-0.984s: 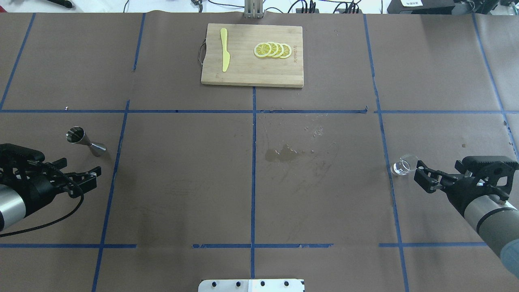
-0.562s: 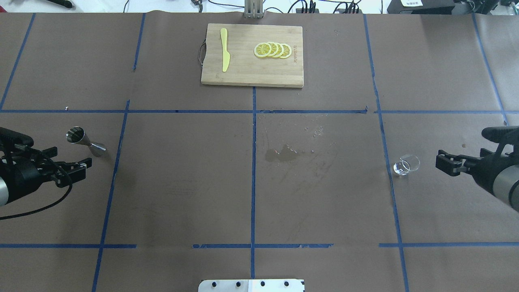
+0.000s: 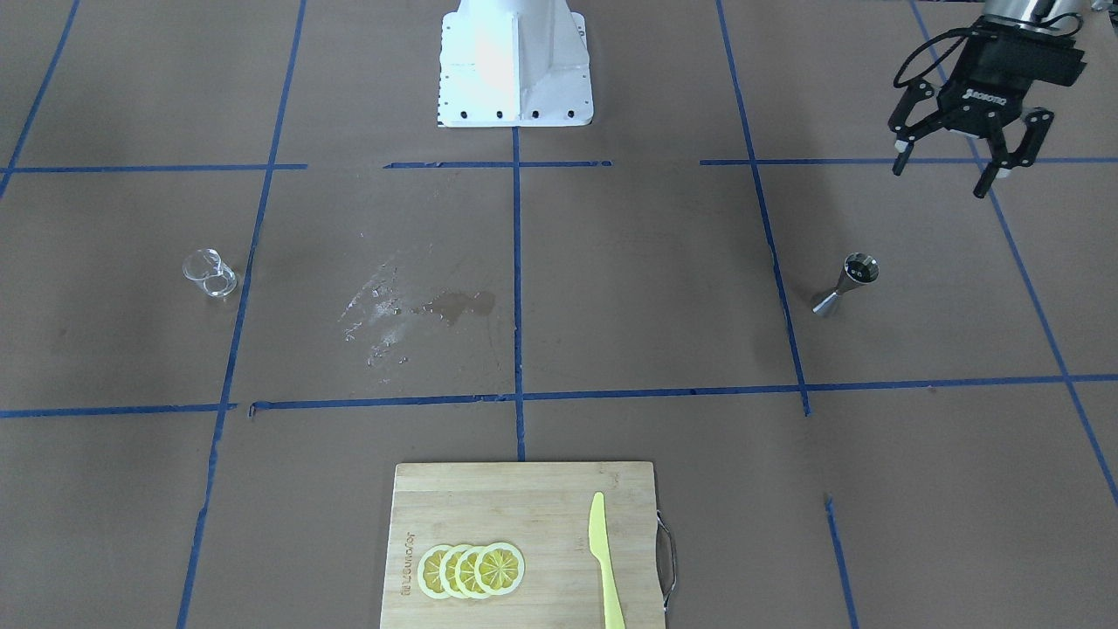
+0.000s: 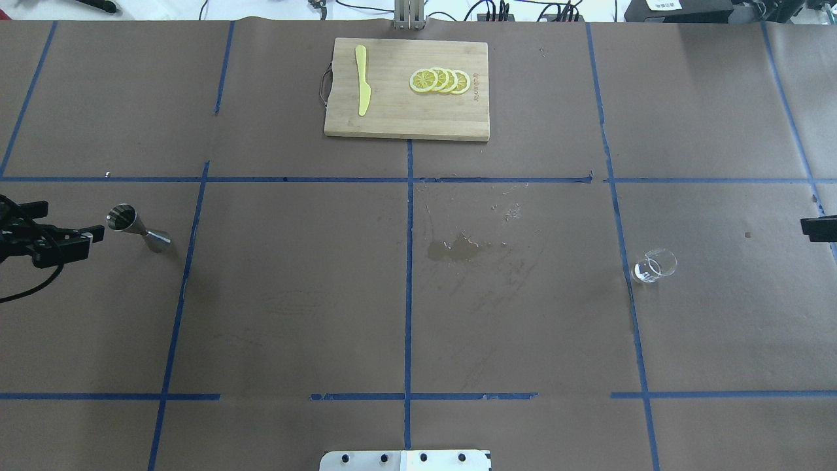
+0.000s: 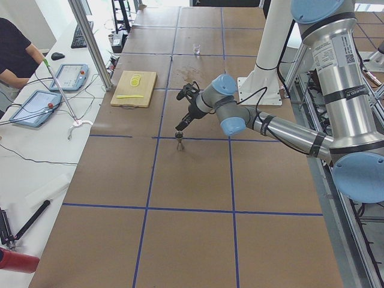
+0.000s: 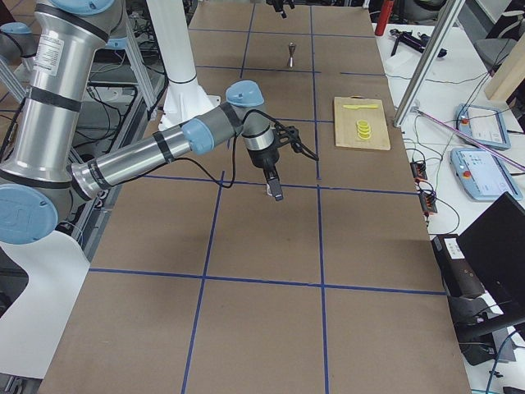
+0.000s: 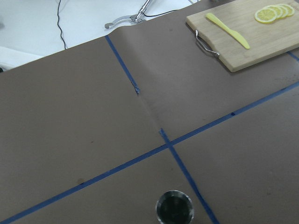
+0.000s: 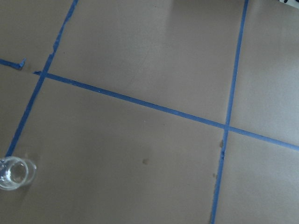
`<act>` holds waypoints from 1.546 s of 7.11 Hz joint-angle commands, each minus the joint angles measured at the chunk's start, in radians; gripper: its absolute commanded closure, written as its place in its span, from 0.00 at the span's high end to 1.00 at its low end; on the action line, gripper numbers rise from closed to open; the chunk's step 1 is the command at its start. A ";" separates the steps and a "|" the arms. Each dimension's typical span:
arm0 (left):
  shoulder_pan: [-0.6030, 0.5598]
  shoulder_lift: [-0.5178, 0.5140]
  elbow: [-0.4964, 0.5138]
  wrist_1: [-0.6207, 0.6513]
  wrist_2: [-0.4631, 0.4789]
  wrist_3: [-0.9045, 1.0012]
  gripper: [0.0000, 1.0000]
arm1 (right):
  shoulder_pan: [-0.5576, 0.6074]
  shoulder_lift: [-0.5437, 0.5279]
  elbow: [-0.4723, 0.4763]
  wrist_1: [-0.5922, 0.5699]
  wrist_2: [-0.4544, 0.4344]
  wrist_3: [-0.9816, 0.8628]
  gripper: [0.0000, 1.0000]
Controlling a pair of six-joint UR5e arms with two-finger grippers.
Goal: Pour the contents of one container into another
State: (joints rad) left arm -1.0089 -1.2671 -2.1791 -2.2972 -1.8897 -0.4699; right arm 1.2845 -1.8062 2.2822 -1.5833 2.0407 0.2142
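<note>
The small clear glass cup (image 4: 654, 266) stands upright on the right side of the table, also visible in the front view (image 3: 210, 273) and at the right wrist view's lower left (image 8: 14, 172). The steel jigger (image 4: 137, 227) stands on the left side (image 3: 845, 284); the left wrist camera looks down into its mouth (image 7: 174, 207). My left gripper (image 3: 943, 175) hangs open and empty, apart from the jigger on its inner side, at the overhead view's left edge (image 4: 85, 239). Only a black tip of my right gripper (image 4: 817, 229) shows at the right edge, well clear of the glass.
A bamboo cutting board (image 4: 392, 111) at the far middle carries a yellow knife (image 4: 361, 78) and lemon slices (image 4: 439, 80). A wet stain (image 4: 458, 248) marks the brown paper at mid-table. The robot's white base (image 3: 515, 61) sits at the near edge.
Both arms have drawn back outward. The right gripper left the glass and slid to the right edge. The left gripper retreated to the left edge, beside the jigger.
</note>
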 commanded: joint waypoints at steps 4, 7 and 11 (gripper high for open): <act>-0.416 -0.265 0.198 0.613 -0.393 0.544 1.00 | 0.338 0.128 -0.295 -0.234 0.355 -0.501 1.00; -0.560 -0.362 0.410 0.788 -0.475 0.781 1.00 | 0.361 0.123 -0.435 -0.259 0.467 -0.553 1.00; -0.589 -0.345 0.564 0.711 -0.509 0.771 1.00 | 0.449 0.136 -0.503 -0.248 0.449 -0.575 1.00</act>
State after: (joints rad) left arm -1.5935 -1.6154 -1.6506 -1.5777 -2.3997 0.3019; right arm 1.7164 -1.6719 1.7841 -1.8356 2.4932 -0.3677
